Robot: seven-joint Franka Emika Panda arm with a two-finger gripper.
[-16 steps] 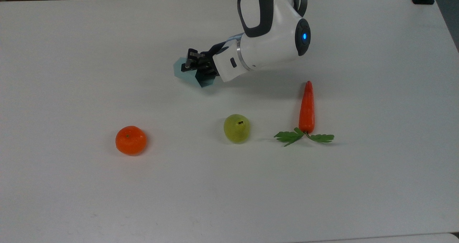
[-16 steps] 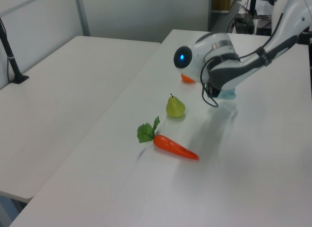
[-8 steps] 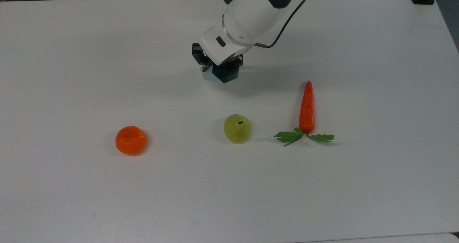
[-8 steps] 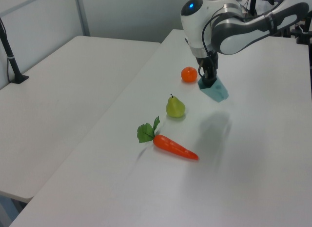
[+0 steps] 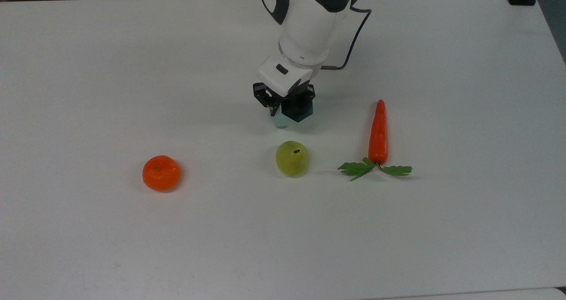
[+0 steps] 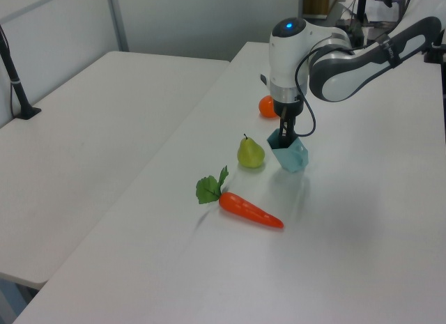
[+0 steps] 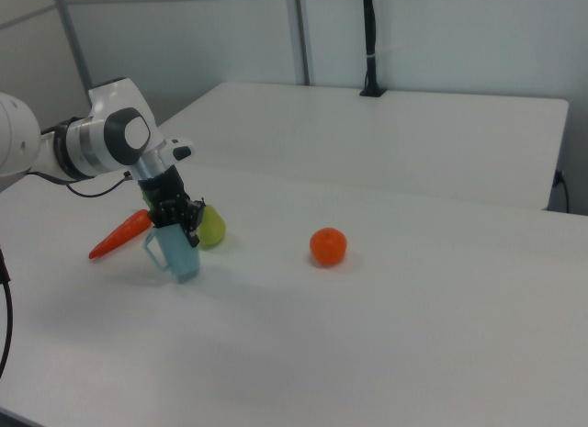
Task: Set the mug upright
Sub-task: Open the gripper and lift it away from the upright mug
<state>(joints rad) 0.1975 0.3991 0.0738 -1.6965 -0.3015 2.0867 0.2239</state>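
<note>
There, in the top view, the orange lay farthest to the top view's left on the white counter, well apart from the pear, which served as the middle mark. Just beyond the pear, toward the far edge of the counter, stood the mug, pale blue, with its dark mouth facing up toward the camera. The jaws came down on it from above and were closed on the mug's rim, one finger inside and one outside as far as could be seen. To the top view's right of the pear lay the carrot, its green leaves level with the pear and its tip pointing away toward the far edge.

In the left view the pear sat near the mug, which was to the left view's right of it, nearly upright and leaning a little. Whether its base touched the counter could not be told. In the right view the mug hung from the jaws just to the right view's left of the pear, its angular handle turned toward the carrot.
</note>
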